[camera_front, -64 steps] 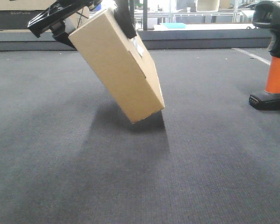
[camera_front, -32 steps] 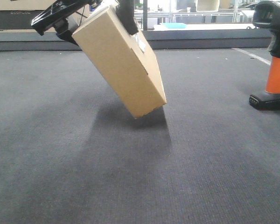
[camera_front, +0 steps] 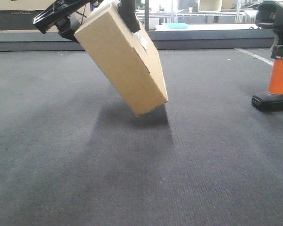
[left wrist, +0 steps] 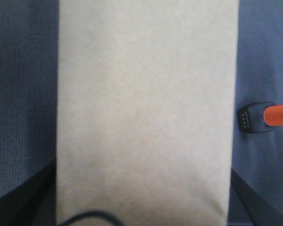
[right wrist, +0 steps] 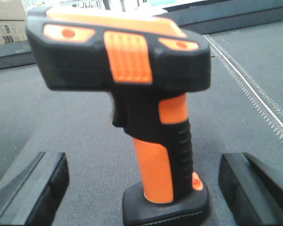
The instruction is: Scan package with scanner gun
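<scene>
The package, a plain tan box with a small white label on its side, hangs tilted above the dark carpet with its lower corner just off the floor. My left gripper is shut on its upper end. In the left wrist view the package fills the frame between dark fingers. The scanner gun stands upright on its black foot, between the fingers of my open right gripper, which do not touch it. The scanner gun is at the front view's right edge.
A carton with a black printed band stands at the back left behind a low grey ledge. A white line crosses the carpet at the right. A ridged metal strip runs along the floor right of the scanner.
The package has risen slightly and shifted a little right in the left gripper. A dark part of the right gripper has appeared beside the scanner's handle at the right edge.
</scene>
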